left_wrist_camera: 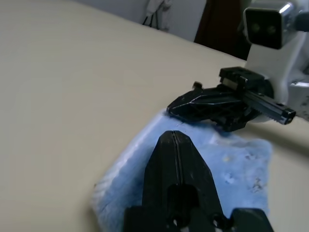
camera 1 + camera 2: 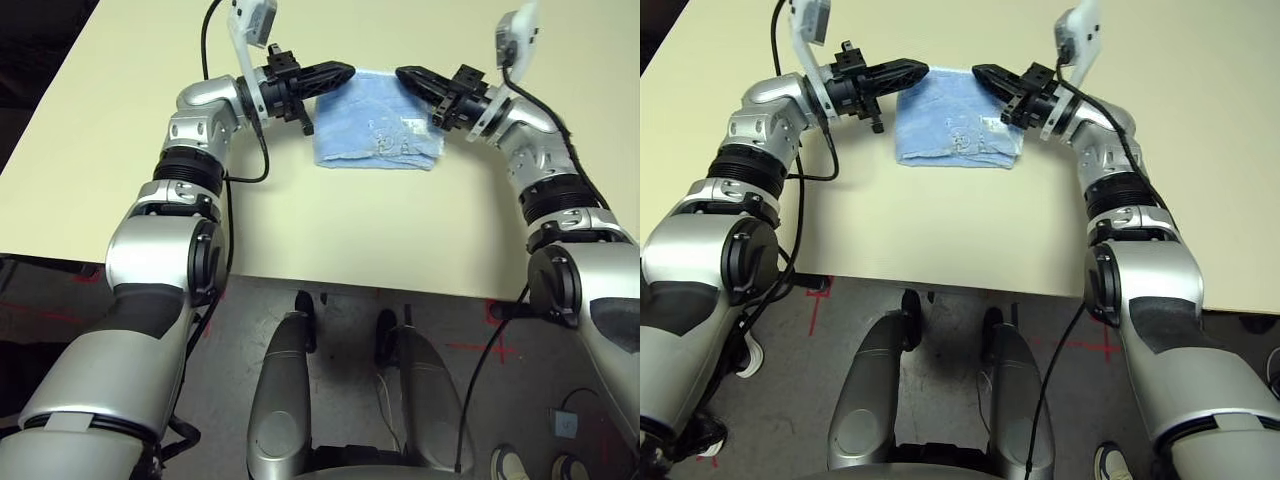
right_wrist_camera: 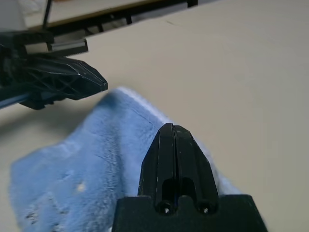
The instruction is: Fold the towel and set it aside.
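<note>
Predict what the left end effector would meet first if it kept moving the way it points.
Probably the right end effector, whose tip faces the left end effector above the towel; depth is uncertain.

My two silver forearms reach forward, wrists bent inward; left gripper (image 2: 346, 71) and right gripper (image 2: 403, 73) point at each other, fingers pressed together, tips apart.
</note>
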